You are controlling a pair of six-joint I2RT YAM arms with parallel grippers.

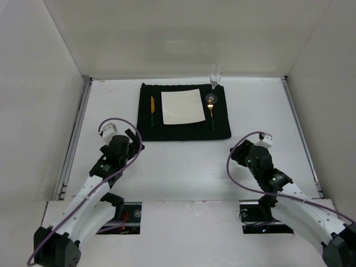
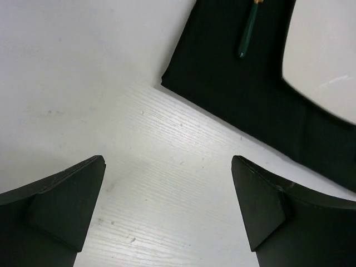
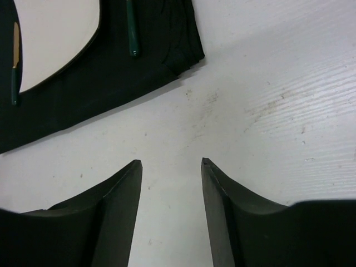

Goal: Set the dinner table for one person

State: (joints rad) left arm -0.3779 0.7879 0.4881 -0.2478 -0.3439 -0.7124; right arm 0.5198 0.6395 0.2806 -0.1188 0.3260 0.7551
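With placemat [image 1: 183,131], plate [image 1: 181,107], knife [image 1: 152,105], another utensil [image 1: 212,115] and glass [image 1: 214,75] laid on the table [image 1: 111,100], little seems left; left hand [image 2: 168,161] and right hand [image 3: 172,162] gape empty.

No writing, label, brand mark, number or sign can be read in any of the three views. The white bench [image 1: 183,161], the black placemat [image 1: 183,130] toward its twelve o'clock edge and the square plate [image 1: 182,107] on that placemat show only plain, unmarked surfaces.
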